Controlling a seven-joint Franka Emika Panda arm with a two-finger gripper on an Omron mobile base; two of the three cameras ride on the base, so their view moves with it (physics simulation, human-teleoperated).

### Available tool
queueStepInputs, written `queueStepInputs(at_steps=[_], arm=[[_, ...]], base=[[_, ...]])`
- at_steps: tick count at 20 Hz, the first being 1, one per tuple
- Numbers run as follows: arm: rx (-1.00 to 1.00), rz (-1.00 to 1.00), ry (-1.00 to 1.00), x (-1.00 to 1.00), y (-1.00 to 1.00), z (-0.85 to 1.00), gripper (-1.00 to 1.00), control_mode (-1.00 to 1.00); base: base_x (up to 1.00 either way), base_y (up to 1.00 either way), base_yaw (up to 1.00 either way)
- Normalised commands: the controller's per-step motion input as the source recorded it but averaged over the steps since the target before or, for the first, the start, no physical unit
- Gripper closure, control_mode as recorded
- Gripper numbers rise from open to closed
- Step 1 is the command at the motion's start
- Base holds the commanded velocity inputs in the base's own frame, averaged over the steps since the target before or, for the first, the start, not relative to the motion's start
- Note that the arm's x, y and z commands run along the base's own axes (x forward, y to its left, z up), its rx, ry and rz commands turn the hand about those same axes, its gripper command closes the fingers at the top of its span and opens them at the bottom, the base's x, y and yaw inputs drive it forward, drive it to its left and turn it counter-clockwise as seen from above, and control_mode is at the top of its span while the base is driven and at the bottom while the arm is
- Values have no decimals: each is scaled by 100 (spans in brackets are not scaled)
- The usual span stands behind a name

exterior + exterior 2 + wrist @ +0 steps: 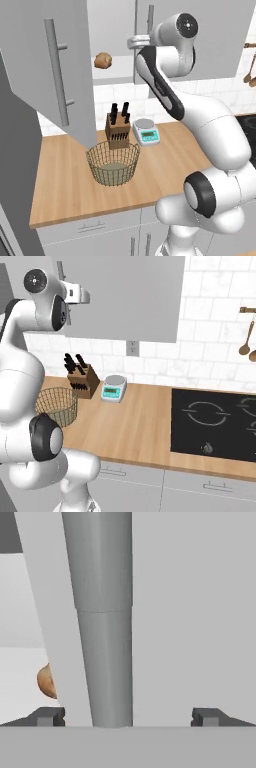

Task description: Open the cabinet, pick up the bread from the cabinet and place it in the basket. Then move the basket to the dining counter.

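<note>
Right in front of your hand camera stands the long grey bar handle [104, 619] of the cabinet's right-hand door [195, 612], running up between your two finger tips [49, 716], which sit far apart at either side of it. Your gripper [127, 717] is as wide open as it goes and has hold of nothing; whether a finger touches the handle you cannot tell. Past the door's edge, beside one finger tip, you can see a sliver of the bread [46, 681] on the pale shelf [20, 677].

From the left base view, your hand is up at the cabinet [112, 30], at the edge of the door that is shut, and the bread [102, 60] lies on the shelf just beside your hand, inside the open half. The other door [47, 65] is swung wide toward you, its own bar handle [58, 70] facing out.

Well below your hand, the basket [113, 163] stands upright on the wood counter [65, 185], with nothing in it. Just behind it is a knife block [118, 130], and beside that a small scale [146, 131].

From the right base view, the basket [56, 405], knife block [82, 378] and scale [114, 388] line up along the counter below your hand, and a black hob [215, 423] lies well off to the far side.
</note>
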Motion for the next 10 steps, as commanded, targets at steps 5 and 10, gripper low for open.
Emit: queueStepInputs(at_steps=[5,10], arm=[[-6,-4,-2,72,15,-27,100,-100],[-1,-1,-2,66,-56,-50,100,-100]], base=[[0,0,0],[0,0,0]])
